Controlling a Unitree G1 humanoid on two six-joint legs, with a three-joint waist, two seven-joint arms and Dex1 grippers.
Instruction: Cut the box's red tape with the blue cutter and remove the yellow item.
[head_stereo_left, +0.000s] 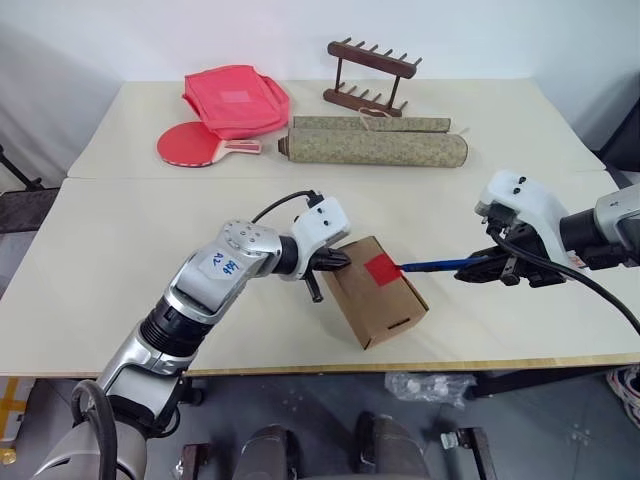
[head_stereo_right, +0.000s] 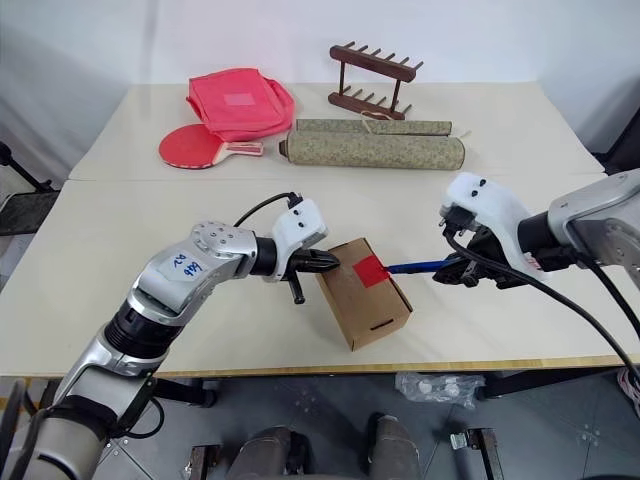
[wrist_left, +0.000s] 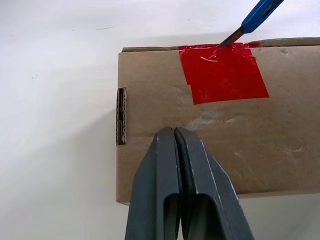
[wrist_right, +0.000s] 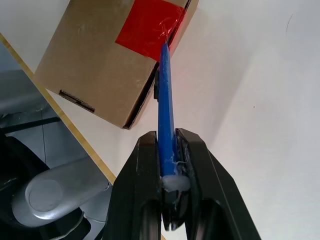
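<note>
My right pincer (head_stereo_left: 478, 268) clamped on blue cutter (head_stereo_left: 432, 265), tip touching red tape (head_stereo_left: 381, 268) at edge of box (head_stereo_left: 375, 292), box near table's front edge. My left pincer (head_stereo_left: 338, 262) closed, empty, pressed against box top.

Bright even light, soft shadows, sharp throughout

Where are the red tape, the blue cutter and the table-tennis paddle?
red tape (wrist_left: 225, 72), left wrist view, middle of the patch
blue cutter (wrist_right: 165, 100), right wrist view, mid-shaft
table-tennis paddle (head_stereo_left: 185, 146), left eye view, red blade face
</note>
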